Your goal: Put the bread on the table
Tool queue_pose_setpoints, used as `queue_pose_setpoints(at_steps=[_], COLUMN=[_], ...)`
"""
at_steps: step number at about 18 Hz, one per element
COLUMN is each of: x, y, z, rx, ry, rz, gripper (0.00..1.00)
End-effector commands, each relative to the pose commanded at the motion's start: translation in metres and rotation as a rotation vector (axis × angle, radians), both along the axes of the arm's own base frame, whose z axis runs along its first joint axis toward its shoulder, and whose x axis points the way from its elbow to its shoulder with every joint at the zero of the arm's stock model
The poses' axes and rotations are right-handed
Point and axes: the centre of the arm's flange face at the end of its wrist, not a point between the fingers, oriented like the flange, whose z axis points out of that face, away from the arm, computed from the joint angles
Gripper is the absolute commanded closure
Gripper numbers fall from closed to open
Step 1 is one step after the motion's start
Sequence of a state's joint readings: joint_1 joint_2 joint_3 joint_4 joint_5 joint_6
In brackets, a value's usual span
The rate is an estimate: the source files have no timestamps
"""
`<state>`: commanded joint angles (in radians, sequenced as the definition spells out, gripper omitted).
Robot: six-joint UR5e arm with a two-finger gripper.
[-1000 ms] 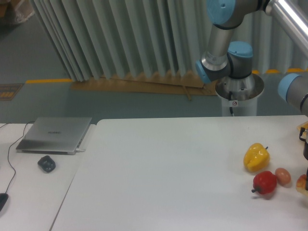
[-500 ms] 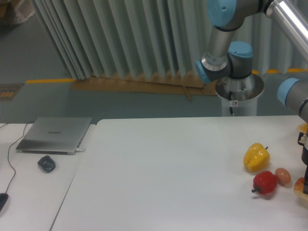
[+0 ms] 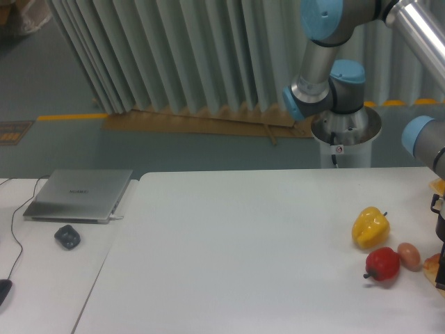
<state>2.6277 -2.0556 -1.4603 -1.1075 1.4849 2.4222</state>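
Grey laptop [image 3: 78, 195], closed, flat on the narrower white desk [image 3: 49, 278], far off to one side of my gripper, w/ a small dark lumpy object [image 3: 67, 237] on the desk just in front of it. A dark cable [image 3: 12, 233] runs along that desk's far edge.

Next comes the large plain white matte tabletop [image 3: 229, 257], which takes up most of the view betw. the desk and my tool.

Closer to my gripper: a yellow bell pepper [image 3: 369, 227], then a red round fruit [image 3: 382, 265] just below it, and a small brown egg-shaped thing [image 3: 409, 255] touching or nearly touching the fruit on its gripper side.

The orange-tan, toast-coloured piece of bread [image 3: 432, 266] sits low at the tabletop, right beside the egg-shaped thing and right against my gripper [image 3: 441, 268]. Only a sliver of it shows at the frame edge; can't tell if it rests on the surface.

My gripper is dark, mostly cut off by the frame. Can't tell whether the fingers are closed on the bread or parted. My arm's blue-capped joints [image 3: 327, 76] rise behind the tabletop.
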Motion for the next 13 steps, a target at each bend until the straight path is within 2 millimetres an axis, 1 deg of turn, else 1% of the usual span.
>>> queue_pose_setpoints(at_steps=[5, 8, 13], x=[-0.001, 0.001, 0.002], y=[0.001, 0.001, 0.000], z=[0.002, 0.012, 0.014], rx=[0.023, 0.026, 0.025], ry=[-0.010, 0.001, 0.003], rz=[0.008, 0.022, 0.024], gripper=[0.00, 0.00, 0.00])
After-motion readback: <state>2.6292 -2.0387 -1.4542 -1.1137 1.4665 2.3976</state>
